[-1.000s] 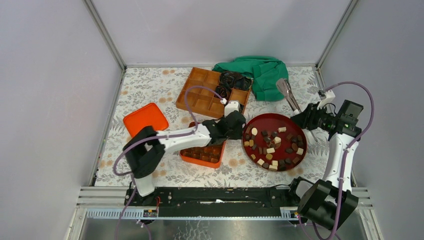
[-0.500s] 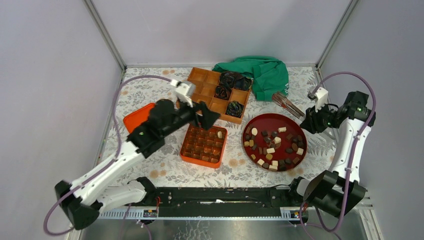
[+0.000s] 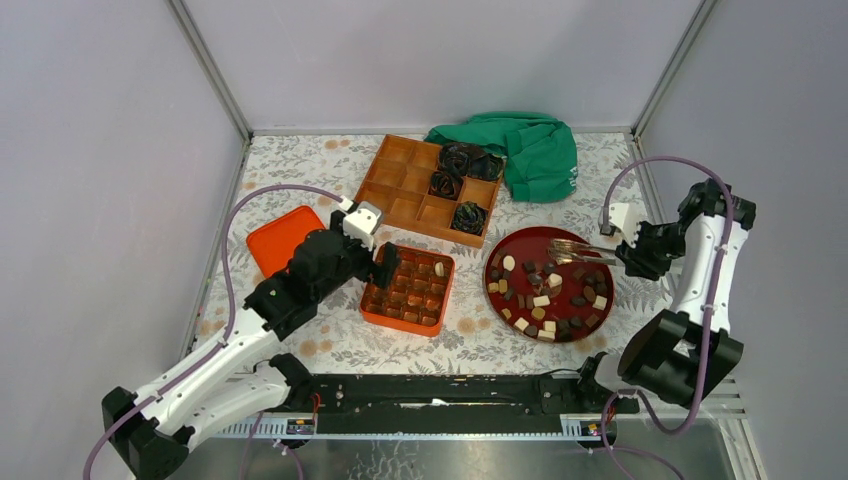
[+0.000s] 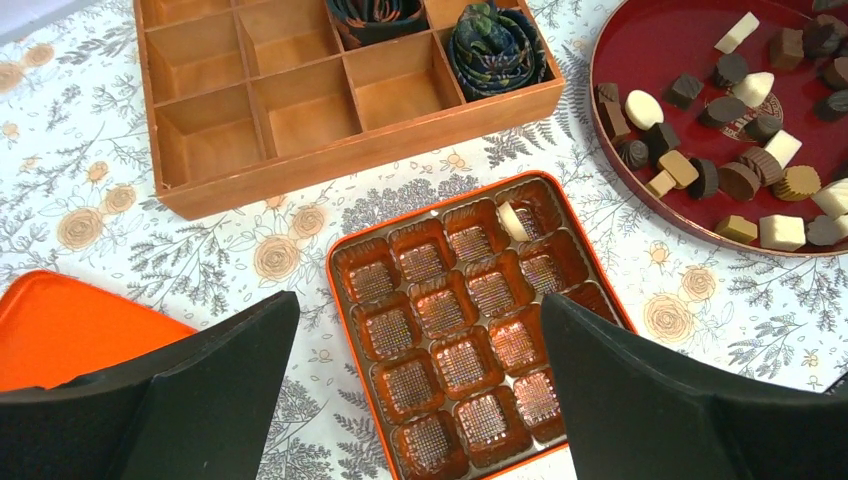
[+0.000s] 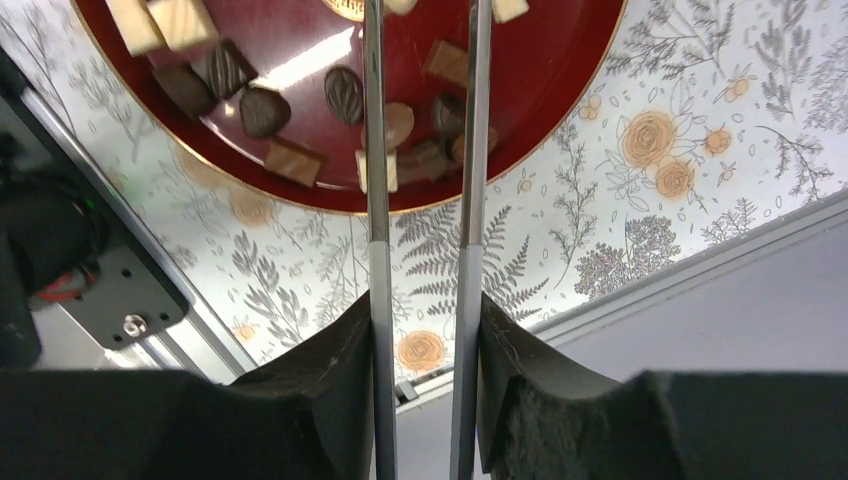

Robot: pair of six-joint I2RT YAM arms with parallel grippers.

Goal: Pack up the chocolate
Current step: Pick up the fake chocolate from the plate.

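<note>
Pickup step: right hand [image 5: 425, 330] clamped on tongs [image 5: 375, 150], tips over chocolate pieces [image 5: 345, 95] on red plate [image 5: 560, 60] ahead. Left hand [image 4: 415, 320] wide, empty, above orange tray [image 4: 340, 310] holding one cream piece [image 4: 512, 220]. Next: pinch one piece, carry to free cell.

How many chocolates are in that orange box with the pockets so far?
1: a cream-white chocolate in the far-right corner pocket of the orange box. The left end effector may hide others.

Robotics laboratory test cell: plain grey panels [image 3: 110, 150] in aluminium framing [image 3: 212, 72] enclose the surface [image 3: 300, 170]; left arm [image 3: 215, 355] and right arm [image 3: 703, 270] mount on a black rail [image 3: 450, 390].
</note>
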